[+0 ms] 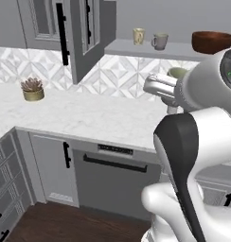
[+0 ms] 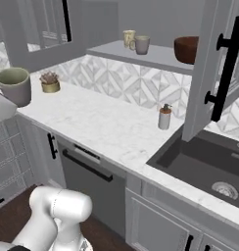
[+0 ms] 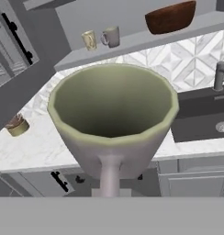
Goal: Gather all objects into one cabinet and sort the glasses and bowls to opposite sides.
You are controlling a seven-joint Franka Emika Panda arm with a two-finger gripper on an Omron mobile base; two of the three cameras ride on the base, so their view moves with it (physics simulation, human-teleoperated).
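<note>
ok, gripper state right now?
Gripper: shut on the grey mug, gripped by its handle and held up in the air in front of the cabinet shelf.

I'm working in a home kitchen: a marble counter point(image 2: 107, 125) is running to a dark sink point(image 2: 209, 169), with grey cabinets point(image 1: 46, 21) hanging above a tiled wall point(image 2: 126, 81).

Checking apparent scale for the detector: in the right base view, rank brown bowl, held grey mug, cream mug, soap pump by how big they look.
1. held grey mug, but it is nearest the camera, so inflated
2. brown bowl, partly behind the cabinet door
3. soap pump
4. cream mug
</note>
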